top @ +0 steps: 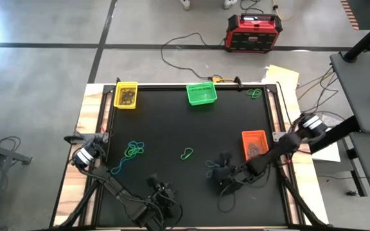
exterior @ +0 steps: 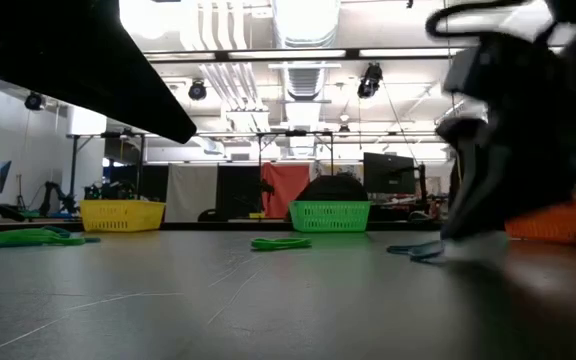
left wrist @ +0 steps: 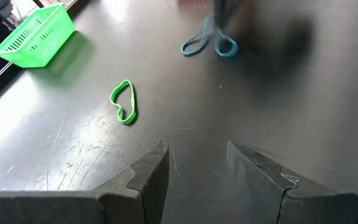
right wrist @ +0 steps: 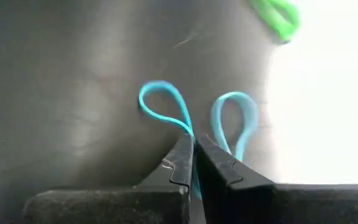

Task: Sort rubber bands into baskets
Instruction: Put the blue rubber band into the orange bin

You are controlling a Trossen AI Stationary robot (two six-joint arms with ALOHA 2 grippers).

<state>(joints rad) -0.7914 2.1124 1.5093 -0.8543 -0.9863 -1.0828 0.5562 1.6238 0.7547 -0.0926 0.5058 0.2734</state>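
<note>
The right gripper [right wrist: 194,163] is down at the black table top [top: 172,128], right of its middle, and its two dark fingers are pinched together on the middle of a thin teal rubber band [right wrist: 194,121]. The band is folded by the pinch, so that two small loops stick out beyond the fingertips and lie flat on the mat. In the low view the band [exterior: 415,250] rests on the surface at the foot of that gripper.

A band like this looks very light, soft and limp. It will sag and stretch, not keep a shape, and it may slip out of a loose pinch. The hold across the doubled strand seems the right place, since both runs of elastic are trapped at once.

The left gripper [left wrist: 194,165] waits low at the front left of the table with its fingers apart and nothing between them.

Farther out lies a loose bright green rubber band [left wrist: 123,101], alone in the middle of the mat. More green and teal bands [top: 133,151] lie tangled at the left. The small orange mesh basket [top: 254,144] stands nearest the right gripper, at the right edge. At the far edge stand the yellow mesh basket [top: 126,95] and the green mesh basket [top: 202,94]
</note>
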